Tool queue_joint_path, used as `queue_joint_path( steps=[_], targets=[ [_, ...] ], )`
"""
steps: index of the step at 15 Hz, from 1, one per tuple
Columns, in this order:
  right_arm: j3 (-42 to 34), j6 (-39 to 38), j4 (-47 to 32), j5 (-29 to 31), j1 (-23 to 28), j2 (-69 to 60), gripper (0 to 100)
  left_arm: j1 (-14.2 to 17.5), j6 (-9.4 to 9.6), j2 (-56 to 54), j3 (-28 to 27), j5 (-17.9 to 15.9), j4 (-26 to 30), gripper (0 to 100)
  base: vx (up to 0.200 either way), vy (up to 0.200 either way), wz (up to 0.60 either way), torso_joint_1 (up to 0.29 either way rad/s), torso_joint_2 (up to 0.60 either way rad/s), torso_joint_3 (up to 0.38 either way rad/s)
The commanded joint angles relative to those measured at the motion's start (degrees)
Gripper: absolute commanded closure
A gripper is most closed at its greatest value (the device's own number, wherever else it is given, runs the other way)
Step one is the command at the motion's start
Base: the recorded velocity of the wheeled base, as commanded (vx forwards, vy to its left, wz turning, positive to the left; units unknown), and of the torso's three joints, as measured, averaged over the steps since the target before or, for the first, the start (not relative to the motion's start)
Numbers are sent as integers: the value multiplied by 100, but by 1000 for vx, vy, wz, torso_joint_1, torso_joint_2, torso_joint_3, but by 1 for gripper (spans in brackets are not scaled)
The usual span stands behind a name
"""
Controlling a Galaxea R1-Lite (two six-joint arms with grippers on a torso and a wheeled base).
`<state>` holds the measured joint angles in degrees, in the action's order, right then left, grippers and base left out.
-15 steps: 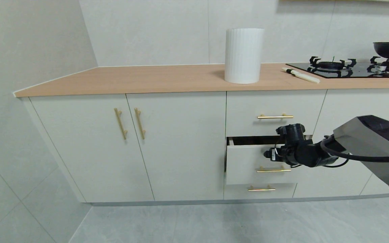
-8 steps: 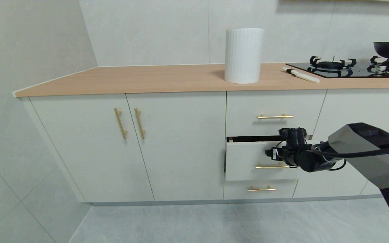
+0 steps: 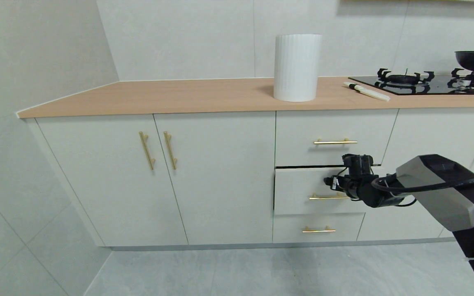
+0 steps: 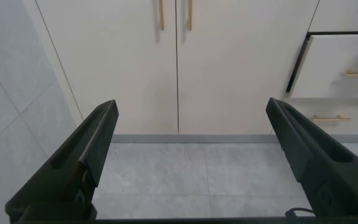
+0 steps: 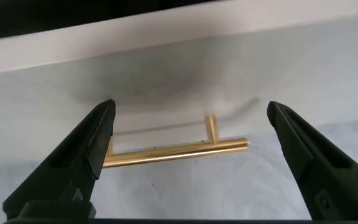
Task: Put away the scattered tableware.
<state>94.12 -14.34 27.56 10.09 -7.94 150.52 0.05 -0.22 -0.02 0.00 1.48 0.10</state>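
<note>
Wooden counter (image 3: 179, 96) bears a cream, black-tipped utensil (image 3: 366, 91).

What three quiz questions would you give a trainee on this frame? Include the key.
1. Which drawer in the stack stands ajar: A top, B middle, C bottom?
2. True or false: the white canister stands on the hob.
3. Fill in: the right gripper faces a gold handle with its fingers ___.
Key: 1 B, the middle drawer. 2 False, it stands on the wooden counter. 3 Open.
</note>
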Motion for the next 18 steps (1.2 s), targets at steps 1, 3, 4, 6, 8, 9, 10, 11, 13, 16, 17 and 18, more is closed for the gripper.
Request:
queue_joint_path(
  steps=[1, 3, 4, 6, 8, 9, 10, 11, 13, 16, 17, 18],
  targets=[
    [106, -17, -5, -7, 20, 118, 0, 4, -4, 2, 0, 2, -1, 0, 0, 0, 0, 0, 0, 0],
    [291, -87, -5, 1, 20, 215, 0, 4, -4, 2, 0, 2, -1, 0, 0, 0, 0, 0, 0, 0],
    [405, -148, -5, 10, 29, 285, 0, 4, -4, 2, 0, 2, -1, 0, 0, 0, 0, 0, 0, 0],
    [475, -148, -5, 10, 90, 329, 0, 4, -4, 2, 0, 2, -1, 0, 0, 0, 0, 0, 0, 0],
    [528, -157, 3, 1, 99, 338, 0, 4, -4, 2, 0, 2, -1, 0, 0, 0, 0, 0, 0, 0],
    [607, -166, 3, 19, 99, 399, 0, 4, -4, 2, 0, 2, -1, 0, 0, 0, 0, 0, 0, 0],
    [642, -166, 3, 19, 99, 417, 0, -5, -4, 2, 0, 2, -1, 0, 0, 0, 0, 0, 0, 0],
    [642, -166, 3, 19, 108, 426, 0, -5, -4, 2, 0, 2, -1, 0, 0, 0, 0, 0, 0, 0],
    [730, -166, 3, 19, 108, 443, 0, 4, -4, 2, 0, 2, -1, 0, 0, 0, 0, 0, 0, 0],
    [783, -228, 12, 63, 126, 487, 0, 4, -4, 2, 0, 2, -1, 0, 0, 0, 0, 0, 0, 0],
    [862, -245, 12, 72, 134, 496, 0, 4, -4, 2, 0, 2, -1, 0, 0, 0, 0, 0, 0, 0],
    [888, -254, 12, 107, 134, 531, 0, 4, -4, 2, 0, 2, -1, 0, 0, 0, 0, 0, 0, 0]
  ],
)
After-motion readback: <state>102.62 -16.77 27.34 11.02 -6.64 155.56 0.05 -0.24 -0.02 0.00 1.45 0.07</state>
